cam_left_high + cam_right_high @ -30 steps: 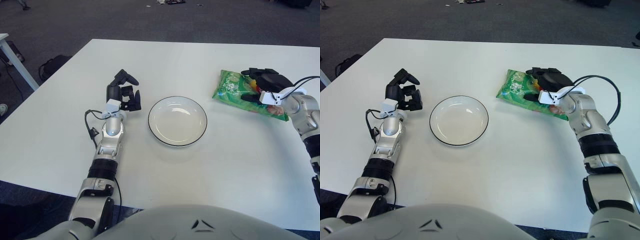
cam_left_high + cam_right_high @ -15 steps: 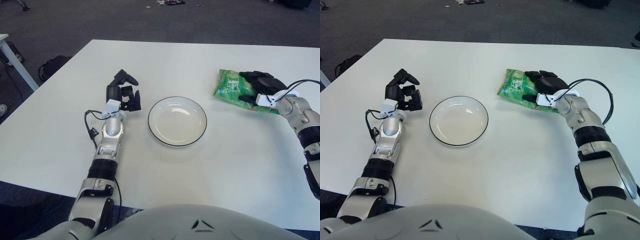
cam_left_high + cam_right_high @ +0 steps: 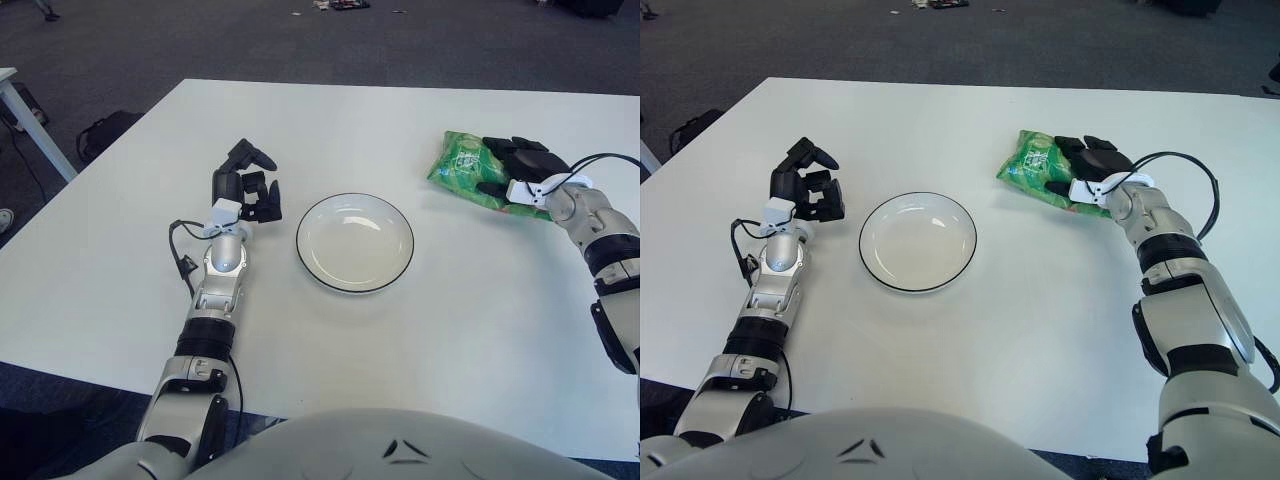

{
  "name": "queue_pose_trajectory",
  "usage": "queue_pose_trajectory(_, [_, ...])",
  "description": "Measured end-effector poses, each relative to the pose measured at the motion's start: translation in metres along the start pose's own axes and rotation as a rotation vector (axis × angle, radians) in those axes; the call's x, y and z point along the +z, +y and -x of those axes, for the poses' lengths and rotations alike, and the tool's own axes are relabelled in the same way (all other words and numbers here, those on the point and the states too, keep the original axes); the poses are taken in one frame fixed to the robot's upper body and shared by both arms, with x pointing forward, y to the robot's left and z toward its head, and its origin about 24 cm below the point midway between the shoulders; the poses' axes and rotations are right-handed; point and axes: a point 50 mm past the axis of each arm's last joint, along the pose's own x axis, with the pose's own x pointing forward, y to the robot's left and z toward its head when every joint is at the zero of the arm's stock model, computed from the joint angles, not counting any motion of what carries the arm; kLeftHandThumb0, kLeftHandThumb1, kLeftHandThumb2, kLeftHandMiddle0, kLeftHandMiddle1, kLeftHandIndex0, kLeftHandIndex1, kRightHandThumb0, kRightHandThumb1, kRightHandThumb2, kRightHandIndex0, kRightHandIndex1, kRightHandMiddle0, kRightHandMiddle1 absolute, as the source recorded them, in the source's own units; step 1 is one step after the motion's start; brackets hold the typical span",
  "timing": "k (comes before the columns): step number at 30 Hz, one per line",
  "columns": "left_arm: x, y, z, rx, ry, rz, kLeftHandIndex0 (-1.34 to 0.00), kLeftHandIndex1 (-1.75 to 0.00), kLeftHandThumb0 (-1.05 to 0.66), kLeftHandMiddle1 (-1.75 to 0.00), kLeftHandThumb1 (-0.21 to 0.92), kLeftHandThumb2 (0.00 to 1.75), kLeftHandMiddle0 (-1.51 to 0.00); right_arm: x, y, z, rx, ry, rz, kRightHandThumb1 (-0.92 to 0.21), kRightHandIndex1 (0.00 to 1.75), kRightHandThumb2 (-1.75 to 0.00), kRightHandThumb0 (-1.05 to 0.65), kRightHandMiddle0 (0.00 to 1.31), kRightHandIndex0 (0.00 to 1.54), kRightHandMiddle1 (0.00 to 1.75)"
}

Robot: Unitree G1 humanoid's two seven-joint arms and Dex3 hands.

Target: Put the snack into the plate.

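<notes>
Currently right hand has its fingers spread open around the snack on the table, right of the plate; slick bag may slip from a shallow grip mid-carry; left hand, curled and holding nothing, shows left of plate.

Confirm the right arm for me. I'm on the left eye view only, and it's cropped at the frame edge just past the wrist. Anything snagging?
Observer: The right eye view shows the whole right arm. It runs from the right hand, whose fingers are spread open at the snack bag, back past a bent elbow over the table.
Operator: And the cable off the wrist?
Observer: The black cable loops out to the right of the forearm and curves back toward it. The loop looks free, away from the plate and the left hand showing left of the plate.
</notes>
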Motion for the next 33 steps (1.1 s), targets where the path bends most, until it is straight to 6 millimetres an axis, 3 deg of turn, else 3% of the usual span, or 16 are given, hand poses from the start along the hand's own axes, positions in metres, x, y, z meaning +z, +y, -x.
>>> queue_pose_trajectory(2, [0.0, 0.0, 0.0, 0.001, -0.002, -0.002, -0.7, -1.75, -0.52, -1.75, 0.21, 1.44, -1.37, 0.0, 0.0, 0.0, -0.004, 0.004, 0.0, -0.92, 0.0, -0.68, -1.05, 0.0, 0.0, 0.17])
queue_pose_trajectory(5, [0.001, 0.0, 0.0, 0.002, -0.003, -0.005, -0.7, -1.75, -0.52, -1.75, 0.21, 1.45, -1.37, 0.0, 0.001, 0.0, -0.019, 0.007, 0.001, -0.92, 0.06, -0.63, -1.02, 0.0, 0.06, 0.41])
queue_pose_trajectory(6, [0.001, 0.0, 0.0, 0.004, -0.004, -0.005, -0.7, -1.75, -0.53, -1.75, 0.21, 1.45, -1.36, 0.0, 0.001, 0.0, -0.026, 0.008, 0.001, -0.91, 0.35, -0.58, -0.97, 0.0, 0.04, 0.68])
queue_pose_trajectory(8, [0.001, 0.0, 0.0, 0.008, -0.004, -0.006, -0.7, -1.75, -0.53, -1.75, 0.21, 1.45, -1.36, 0.0, 0.001, 0.0, -0.048, 0.011, 0.002, -0.88, 0.7, -0.56, -0.92, 0.0, 0.02, 0.99])
queue_pose_trajectory(9, [0.001, 0.001, 0.0, 0.011, -0.004, -0.007, -0.71, -1.75, -0.53, -1.75, 0.2, 1.46, -1.36, 0.0, 0.001, 0.0, -0.063, 0.012, 0.003, -0.78, 1.08, -0.7, -0.74, 0.14, 0.01, 1.27])
queue_pose_trajectory(10, [0.001, 0.001, 0.0, 0.013, -0.003, -0.008, -0.71, -1.75, -0.53, -1.75, 0.2, 1.46, -1.37, 0.0, 0.001, 0.0, -0.087, 0.011, 0.007, -0.71, 1.32, -0.8, -0.62, 0.23, 0.01, 1.44])
queue_pose_trajectory(12, [0.001, 0.001, 0.0, 0.015, -0.003, -0.01, -0.72, -1.75, -0.53, -1.75, 0.2, 1.47, -1.37, 0.0, 0.003, 0.001, -0.139, 0.011, 0.013, -0.58, 1.53, -0.97, -0.32, 0.38, 0.15, 1.56])
queue_pose_trajectory(15, [0.001, 0.0, 0.0, 0.014, -0.003, -0.014, -0.72, -1.75, -0.53, -1.75, 0.19, 1.47, -1.37, 0.002, 0.004, 0.003, -0.228, 0.007, 0.015, -0.29, 1.61, -1.32, -0.1, 0.58, 0.46, 1.69])
queue_pose_trajectory(18, [0.001, 0.0, 0.0, 0.013, -0.003, -0.015, -0.72, -1.75, -0.53, -1.75, 0.19, 1.47, -1.37, 0.005, 0.006, 0.006, -0.317, -0.006, 0.009, -0.11, 1.57, -1.5, -0.03, 0.7, 0.67, 1.73])
queue_pose_trajectory(21, [0.0, 0.0, 0.0, 0.012, -0.002, -0.014, -0.72, -1.75, -0.54, -1.75, 0.19, 1.47, -1.38, 0.008, 0.005, 0.008, -0.392, -0.016, -0.012, 0.0, 1.45, -1.58, -0.01, 0.77, 0.84, 1.74])
queue_pose_trajectory(26, [0.0, 0.001, 0.0, 0.012, -0.001, -0.01, -0.73, -1.75, -0.54, -1.75, 0.18, 1.49, -1.38, 0.011, 0.003, 0.009, -0.461, -0.035, -0.065, 0.06, 1.4, -1.62, 0.0, 0.77, 0.94, 1.75])
queue_pose_trajectory(33, [0.0, 0.001, 0.0, 0.013, -0.001, -0.01, -0.73, -1.75, -0.54, -1.75, 0.18, 1.48, -1.37, 0.014, -0.002, 0.011, -0.492, -0.067, -0.155, 0.05, 1.51, -1.66, 0.0, 0.7, 0.94, 1.75])
